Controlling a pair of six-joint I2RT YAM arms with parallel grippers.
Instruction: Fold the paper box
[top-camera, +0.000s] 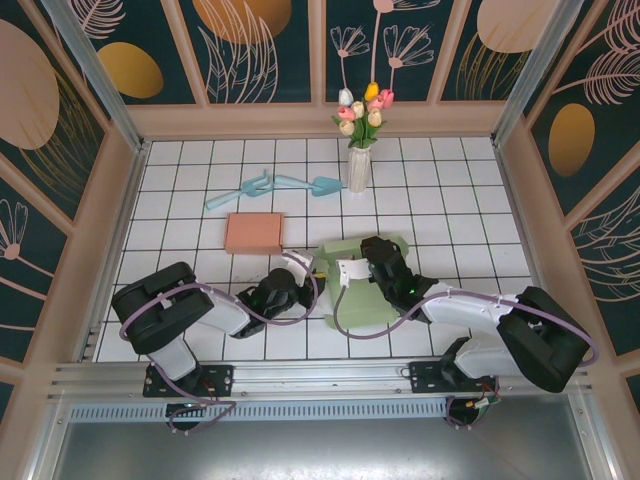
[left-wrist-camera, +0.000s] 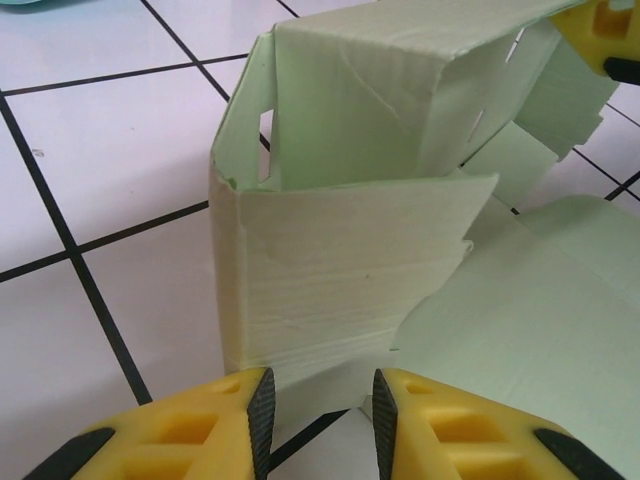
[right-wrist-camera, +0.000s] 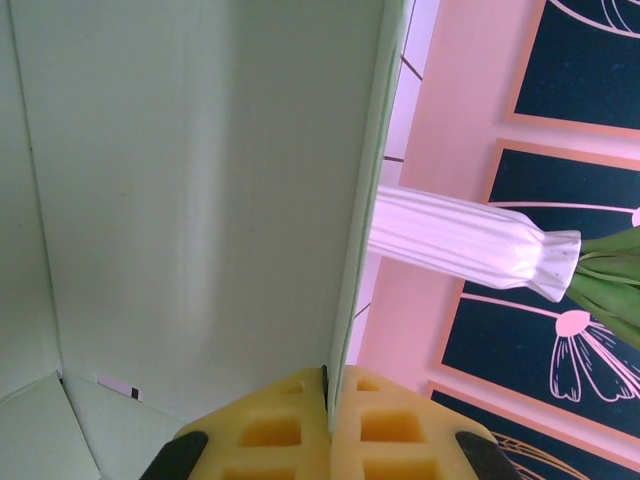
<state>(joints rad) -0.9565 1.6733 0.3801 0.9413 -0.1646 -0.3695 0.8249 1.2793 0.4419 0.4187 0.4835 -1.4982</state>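
1. Top view: the green box (top-camera: 365, 308) lies partly folded on the white tiled tabletop (top-camera: 200, 215), near the front edge and between the two arms. The left gripper (top-camera: 298, 272) is at its left side and the right gripper (top-camera: 352, 268) reaches over it from the right. A pink pad (top-camera: 253, 232) lies just behind and to the left. A vase (top-camera: 358, 166) of flowers stands further back, with blue scoops (top-camera: 268, 188) lying beside it.
2. Left wrist view: the left gripper (left-wrist-camera: 320, 405) has its yellow fingers (left-wrist-camera: 200, 430) a little apart. Tile and a grout line show in the gap, so nothing is pinched. The box (left-wrist-camera: 340, 270) stands just ahead, one wall upright and a slotted wall folded behind it. The right gripper's yellow tip (left-wrist-camera: 600, 30) shows at the top right corner.
3. Right wrist view: the right gripper (right-wrist-camera: 329, 395) is pressed together on the edge of an upright panel of the box (right-wrist-camera: 200, 200). The vase (right-wrist-camera: 470, 240) is beyond it.
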